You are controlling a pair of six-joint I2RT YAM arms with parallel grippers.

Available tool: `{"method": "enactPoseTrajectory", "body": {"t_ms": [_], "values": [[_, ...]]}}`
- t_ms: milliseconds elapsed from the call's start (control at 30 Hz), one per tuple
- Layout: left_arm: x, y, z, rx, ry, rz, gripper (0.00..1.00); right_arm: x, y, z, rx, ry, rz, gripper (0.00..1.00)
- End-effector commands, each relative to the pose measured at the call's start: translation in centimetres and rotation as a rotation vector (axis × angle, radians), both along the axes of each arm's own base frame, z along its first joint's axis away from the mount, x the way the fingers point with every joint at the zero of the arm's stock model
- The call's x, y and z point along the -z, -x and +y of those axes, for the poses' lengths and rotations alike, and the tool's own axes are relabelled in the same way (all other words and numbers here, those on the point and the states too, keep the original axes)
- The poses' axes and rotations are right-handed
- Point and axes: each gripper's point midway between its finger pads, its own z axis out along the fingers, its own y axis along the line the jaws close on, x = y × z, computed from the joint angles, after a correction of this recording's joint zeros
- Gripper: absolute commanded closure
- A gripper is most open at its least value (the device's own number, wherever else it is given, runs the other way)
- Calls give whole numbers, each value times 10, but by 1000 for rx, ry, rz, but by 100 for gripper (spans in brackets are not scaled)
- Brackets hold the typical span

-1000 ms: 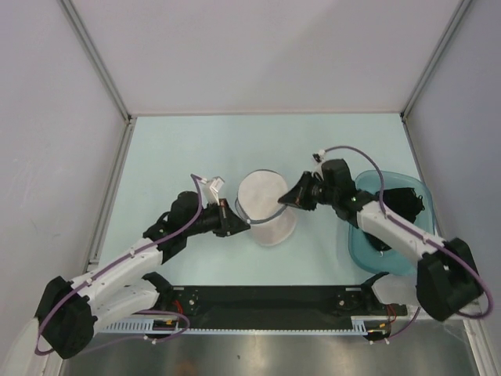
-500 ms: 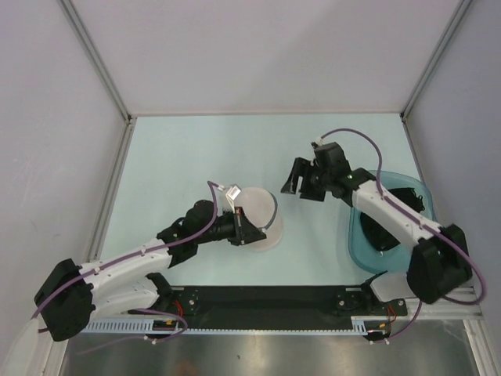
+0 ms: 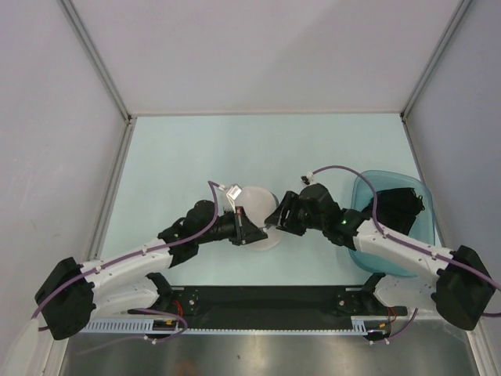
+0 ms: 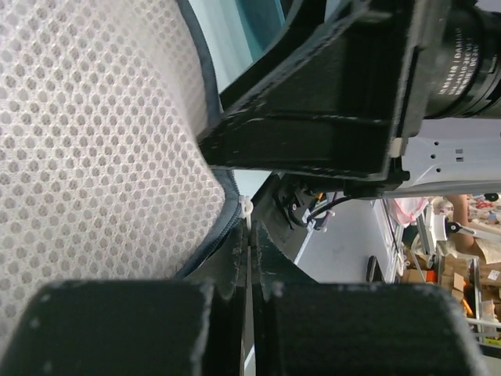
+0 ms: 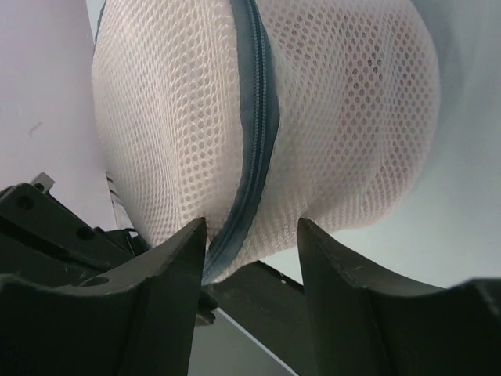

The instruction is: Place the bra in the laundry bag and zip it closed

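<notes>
1. Worktop [image 3: 196,149]: pale green, walled on three sides.

2. Basin [image 3: 364,192]: teal, at the right edge, with a black garment [image 3: 399,202] inside. It has no part in this step.

3. Bag [image 3: 257,200]: white mesh pod near the middle of the worktop, between the two hands and well apart from the basin. It is round, so it has no real long axis. It looks tipped on edge, with one dome facing up and away. The near arc of its rim runs from hand to hand.

4. Right hand [image 5: 250,258]: jaws partly wide, astride the bag's lower rim with the seam between them. It holds nothing. Whether the pads touch the mesh cannot be told.

5. Left hand [image 4: 249,235]: pinched tight on the bag's dark rim.

6. Zip [image 5: 254,102]: grey-blue, and it curves down and to the left between the right jaws. The stretch in view looks closed.

7. Tab [image 4: 246,207]: a white speck at the left fingertips. It may be the pull, but it is too small to tell.

8. Bra: not seen, because the mesh hides the contents. The bag is plump, so the bra is probably inside.

Handling note: the step looks like a re-grip for zipping.
- Close the right hand on the seam tape, not on the dome mesh.
- Keep the left pinch fixed as an anchor.
- Draw along the curve of the rim, never outward.
</notes>
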Motion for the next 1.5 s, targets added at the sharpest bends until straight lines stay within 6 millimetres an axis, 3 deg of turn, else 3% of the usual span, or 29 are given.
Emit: {"method": "enactPoseTrajectory", "body": {"t_ms": [0,33,100,133,200,233,300,333,433,567,600,700,733,767,800,833,867,933,1000,1033,1067,1100,1167,1200,1267,1300,1367,1467], "values": [[-7,4,-3,15,34,-16,100,-17,-23,23,74,-114,-44,48],[-7,4,-2,16,31,-16,100,-16,-23,23,69,-106,-44,51],[2,-1,5,-24,-18,-17,100,-18,-25,21,69,-96,-52,72],[5,-6,12,-52,-36,-18,100,-15,-25,15,69,-78,-41,78],[13,-14,29,-98,-75,-6,100,-12,-25,7,39,-59,-57,96],[21,-31,48,-170,-93,13,100,-11,-28,1,16,-69,-43,100],[27,-41,70,-214,-117,21,100,-8,-28,-6,-47,-52,-62,100],[38,-51,91,-278,-159,55,100,-9,-29,-11,-73,-58,-57,100],[38,-64,111,-314,-195,36,100,-10,-30,-15,-168,-59,-94,100],[26,-62,99,-242,-134,24,100,-11,-48,-12,-239,-53,-115,100],[23,-59,95,-225,-115,29,100,-22,-56,-6,-270,-49,-155,100],[9,-48,76,-173,-79,0,100,-11,-74,6,-298,-15,-117,100],[3,-38,64,-140,-57,7,100,-27,-90,13,-293,-17,-157,100],[-6,-37,57,-135,-26,-12,100,-17,-99,17,-283,4,-129,100],[-8,-26,47,-97,-11,-10,100,-17,-107,17,-262,29,-124,98],[-14,-24,41,-97,16,-8,100,-30,-118,22,-252,33,-149,82],[-15,-23,37,-100,19,-9,100,-22,-125,24,-239,65,-124,71],[-19,-18,27,-86,46,-5,100,-4,-125,8,-190,195,-46,52],[-17,-19,25,-98,51,4,100,-3,-122,-10,-132,295,-46,41],[-17,-20,24,-102,58,7,100,-1,-115,-15,-118,325,-50,29],[-15,-21,23,-101,54,13,100,12,-102,-26,-95,359,-21,27],[-15,-21,22,-101,55,12,100,-1,-96,-37,-49,369,-60,22],[-14,-22,20,-97,59,13,100,11,-68,-40,-30,357,-29,19],[-14,-21,20,-91,60,15,100,-1,-58,-39,-15,315,-55,19],[-15,-21,19,-90,62,12,100,-11,-42,-21,-31,222,-86,19],[-14,-20,18,-85,62,12,100,-6,-31,-16,-13,169,-41,20],[-13,-19,18,-83,59,13,100,-26,-23,0,-14,60,-84,23],[-11,-18,16,-79,57,16,100,-26,-20,11,21,48,-78,27]]}}
